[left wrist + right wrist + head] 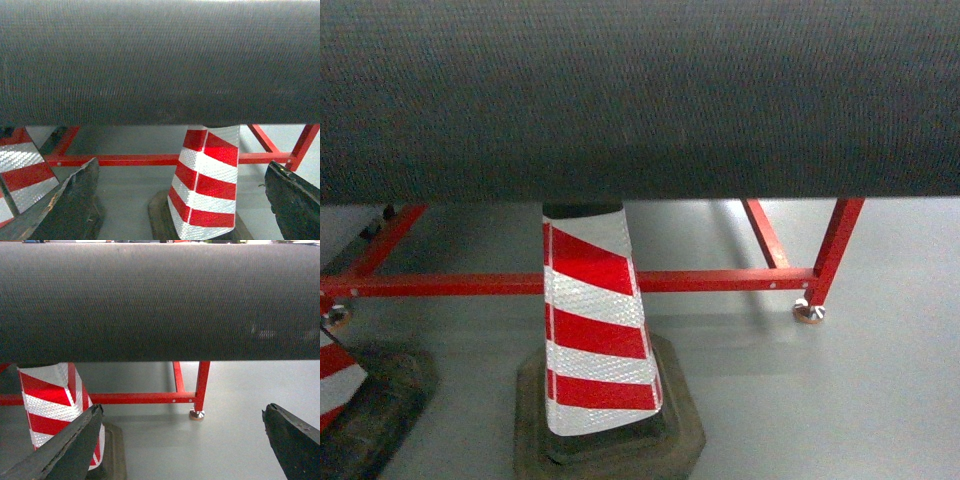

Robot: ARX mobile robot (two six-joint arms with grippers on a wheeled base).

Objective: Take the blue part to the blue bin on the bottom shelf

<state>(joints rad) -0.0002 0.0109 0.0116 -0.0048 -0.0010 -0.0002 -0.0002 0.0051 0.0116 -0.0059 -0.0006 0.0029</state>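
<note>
Part, bin, shelf: none in view. Left gripper (180, 200), right gripper (182, 442): spread, empty. Risk: blind move strikes cone (592, 320) or frame (720, 281).

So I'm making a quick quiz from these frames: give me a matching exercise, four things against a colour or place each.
Things:
1. dark textured surface
2. striped cone
3. frame foot
4. left gripper

Descriptions:
A. red and white bands, on a dark base
B. fills the top of every view
C. open, a dark finger at each lower corner of the left wrist view
D. on the grey floor, lower end of a red leg

Pairs: 1-B, 2-A, 3-D, 4-C
</note>
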